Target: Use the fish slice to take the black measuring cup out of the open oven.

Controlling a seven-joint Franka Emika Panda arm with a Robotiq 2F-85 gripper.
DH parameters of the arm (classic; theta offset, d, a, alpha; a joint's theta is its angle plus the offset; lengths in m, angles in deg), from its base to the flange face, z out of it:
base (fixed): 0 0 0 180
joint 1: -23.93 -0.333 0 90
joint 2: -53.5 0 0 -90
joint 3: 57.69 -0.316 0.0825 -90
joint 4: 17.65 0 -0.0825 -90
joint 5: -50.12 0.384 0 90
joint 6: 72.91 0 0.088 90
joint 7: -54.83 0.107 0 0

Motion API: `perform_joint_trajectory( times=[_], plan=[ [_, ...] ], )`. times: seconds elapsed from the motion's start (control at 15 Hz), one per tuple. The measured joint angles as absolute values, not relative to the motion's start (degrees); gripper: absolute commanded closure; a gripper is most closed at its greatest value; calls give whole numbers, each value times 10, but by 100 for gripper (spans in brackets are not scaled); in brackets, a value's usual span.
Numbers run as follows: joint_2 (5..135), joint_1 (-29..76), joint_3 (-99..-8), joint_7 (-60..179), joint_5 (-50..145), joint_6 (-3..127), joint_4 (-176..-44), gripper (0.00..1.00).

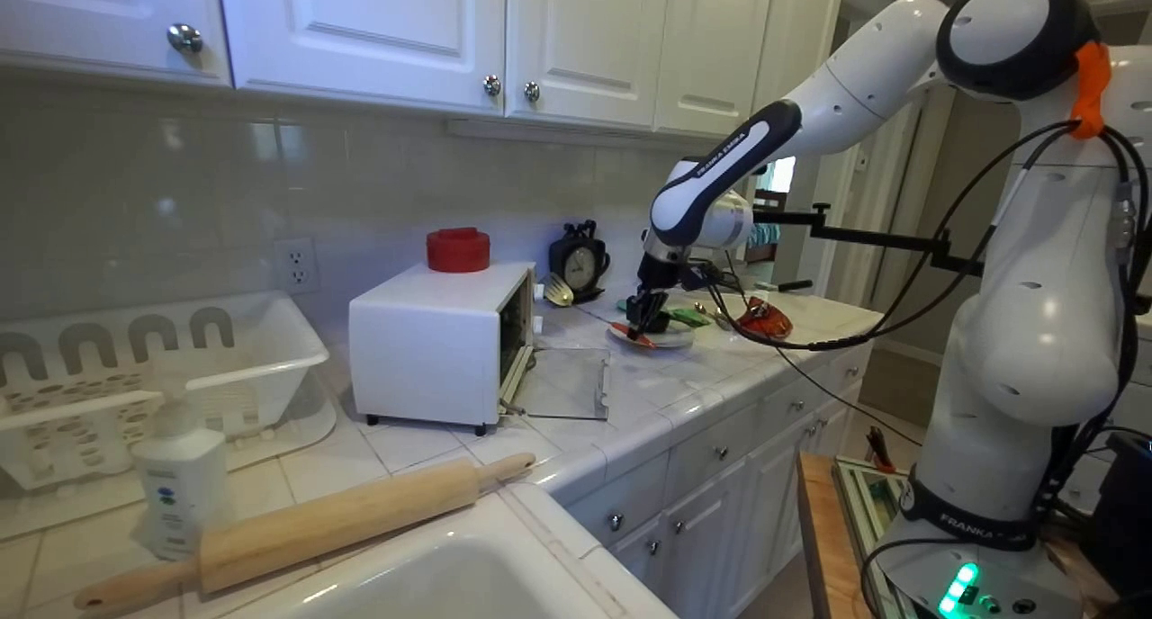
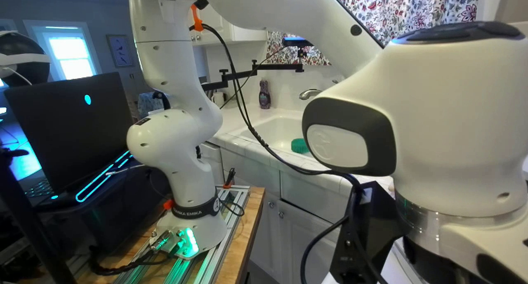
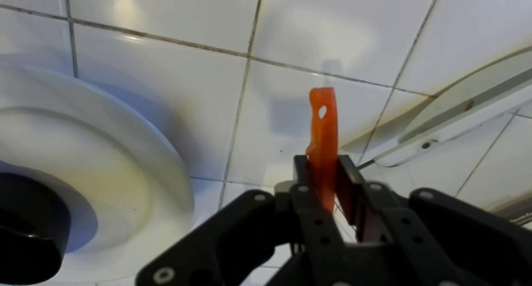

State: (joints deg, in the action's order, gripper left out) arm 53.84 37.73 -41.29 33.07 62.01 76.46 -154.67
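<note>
My gripper (image 1: 641, 318) is shut on the orange handle of the fish slice (image 3: 324, 128). In an exterior view its thin rod runs back left to the slotted head (image 1: 558, 291), near the black clock. The handle casts an offset shadow on the tiles, so it looks raised. In the wrist view a black cup-like item (image 3: 33, 232), apparently the black measuring cup, sits on a white plate (image 3: 166, 173), left of my gripper (image 3: 322, 163). The white oven (image 1: 423, 358) stands left of my gripper with its door (image 1: 567, 381) open. Its inside is dark and mostly hidden.
A red container (image 1: 458, 250) sits on the oven. A black clock (image 1: 579, 259) stands behind the fish slice head. A red item (image 1: 765, 319) lies beyond the plate. A rolling pin (image 1: 337, 524), white bottle (image 1: 180, 484) and dish rack (image 1: 270, 367) are near the sink (image 1: 432, 574).
</note>
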Motion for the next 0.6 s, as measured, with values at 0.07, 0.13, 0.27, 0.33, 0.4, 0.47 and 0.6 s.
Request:
perform_joint_trajectory(
  times=[0.07,0.13,0.27,0.33,0.4,0.47,0.6],
  plan=[
    [541,382,-411,319,622,757,-1541,95],
    [543,387,-409,309,624,746,-1537,95],
    [551,396,-408,287,633,727,-1528,95],
    [558,399,-408,278,638,720,-1523,95],
    [566,402,-408,271,642,717,-1518,95],
    [575,403,-408,265,647,713,-1513,95],
    [594,407,-411,255,656,710,-1500,95]
  ],
)
